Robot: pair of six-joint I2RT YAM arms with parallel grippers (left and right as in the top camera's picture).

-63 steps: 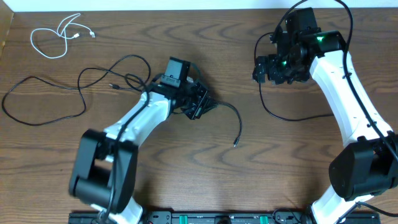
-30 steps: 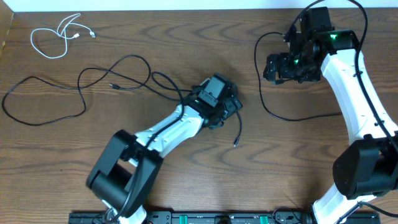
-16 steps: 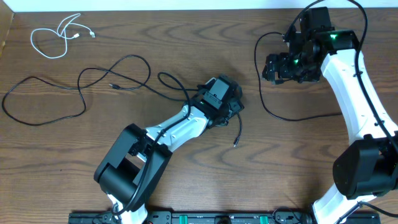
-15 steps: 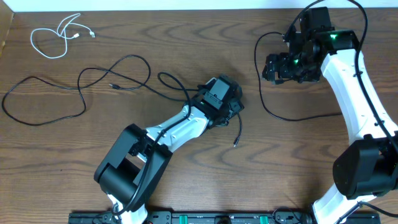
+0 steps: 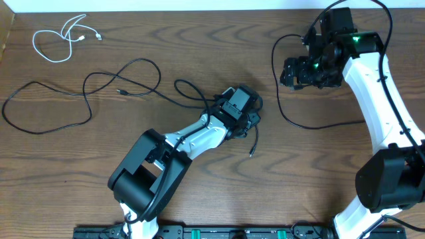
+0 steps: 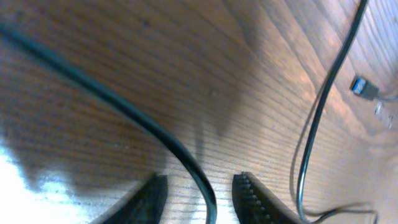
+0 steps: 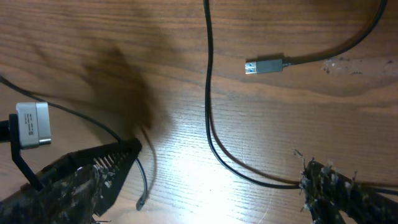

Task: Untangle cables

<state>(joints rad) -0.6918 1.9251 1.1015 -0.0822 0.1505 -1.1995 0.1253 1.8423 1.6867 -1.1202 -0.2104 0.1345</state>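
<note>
The left pincer (image 6: 202,179) is low over the table (image 5: 299,186). Its two fingers (image 6: 149,199) stand a narrow way apart, one on each side of the long black cable (image 6: 112,102). A strip of wood shows between the cord and each finger, so the jaws straddle it without clamping it.

From between the fingertips that cable runs away across the wood. In the overhead view it leaves the pincer on the left side and winds through several loose loops to a far end well to the left. A short tail comes out on the pincer's near side and ends in a small plug (image 5: 251,154) just beside it, toward the arm's base.

To the right of the pincer, well apart, lies a second black cable (image 7: 209,93). Its metal plug (image 7: 264,65) rests flat on the wood. This cord curves beneath the right pincer (image 7: 219,160), whose fingers are spread wide and hold nothing. It passes between them without touching either one.

The white cable (image 5: 56,43) lies coiled by itself far to the left of the left pincer, near the table's back corner. It is clear of both black cords.
</note>
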